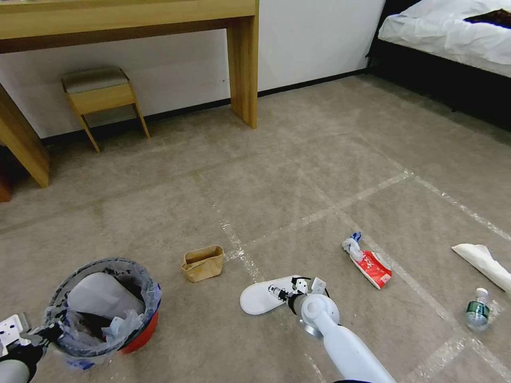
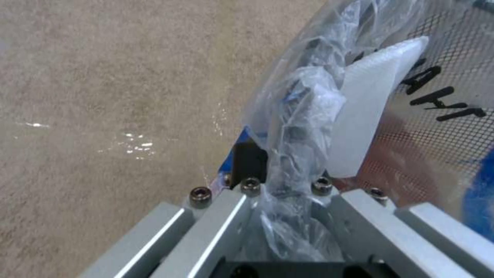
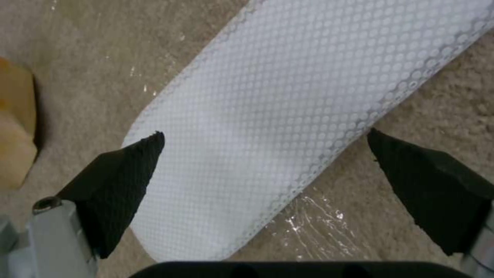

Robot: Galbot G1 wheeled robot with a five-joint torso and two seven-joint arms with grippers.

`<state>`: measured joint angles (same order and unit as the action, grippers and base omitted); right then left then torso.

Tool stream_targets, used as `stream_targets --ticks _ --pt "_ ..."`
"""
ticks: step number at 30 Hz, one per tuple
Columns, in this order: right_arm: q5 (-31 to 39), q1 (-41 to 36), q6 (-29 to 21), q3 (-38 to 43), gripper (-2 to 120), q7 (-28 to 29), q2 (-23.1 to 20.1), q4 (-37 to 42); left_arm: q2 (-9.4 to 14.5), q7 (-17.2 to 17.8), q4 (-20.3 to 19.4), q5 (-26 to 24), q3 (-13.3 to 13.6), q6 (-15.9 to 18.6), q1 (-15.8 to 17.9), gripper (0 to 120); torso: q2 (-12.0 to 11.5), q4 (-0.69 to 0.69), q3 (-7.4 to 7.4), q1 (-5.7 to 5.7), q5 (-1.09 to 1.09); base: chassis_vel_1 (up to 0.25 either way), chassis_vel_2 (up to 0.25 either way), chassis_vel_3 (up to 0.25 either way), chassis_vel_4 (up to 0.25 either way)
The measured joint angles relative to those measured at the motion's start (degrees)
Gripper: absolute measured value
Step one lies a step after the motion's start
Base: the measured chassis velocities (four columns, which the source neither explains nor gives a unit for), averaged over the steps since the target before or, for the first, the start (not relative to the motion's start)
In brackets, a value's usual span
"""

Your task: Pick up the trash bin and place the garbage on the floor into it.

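Observation:
The red trash bin (image 1: pixel 139 334), lined with a clear bluish bag, hangs at the lower left of the floor (image 1: pixel 298 175). My left gripper (image 1: pixel 52 332) is shut on its rim and bag (image 2: pixel 291 116). One white slipper lies inside the bin (image 2: pixel 370 116). My right gripper (image 1: pixel 282 291) is open just above a second white slipper (image 1: pixel 258 299), one finger (image 3: pixel 118 181) on each side of its dotted sole (image 3: pixel 288 116). More garbage lies around: a brown paper bag (image 1: pixel 202 263), a red wrapper (image 1: pixel 375 268), a blue-white wad (image 1: pixel 352 244), a plastic bottle (image 1: pixel 477 308) and white material (image 1: pixel 487 263).
A wooden desk leg (image 1: pixel 244 69) and a small stool (image 1: pixel 101 96) stand against the far wall. A bed (image 1: pixel 452 37) fills the far right corner. Shiny tape lines (image 1: pixel 319 213) cross the carpet. The brown bag (image 3: pixel 15 127) lies close beside the slipper.

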<state>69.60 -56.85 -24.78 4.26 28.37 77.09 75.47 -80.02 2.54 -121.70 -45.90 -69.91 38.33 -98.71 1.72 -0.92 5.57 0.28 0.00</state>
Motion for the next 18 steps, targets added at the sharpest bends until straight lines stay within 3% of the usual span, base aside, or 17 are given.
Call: stream_targets --ticks 18 --pt "-1.9 1.3 1.0 0.8 100 -1.8 0.9 -4.2 0.0 -0.1 -0.3 0.0 -0.1 -0.1 -0.8 1 0.0 0.01 -0.02 -0.01 0.00 0.000 0.000 0.000 0.000"
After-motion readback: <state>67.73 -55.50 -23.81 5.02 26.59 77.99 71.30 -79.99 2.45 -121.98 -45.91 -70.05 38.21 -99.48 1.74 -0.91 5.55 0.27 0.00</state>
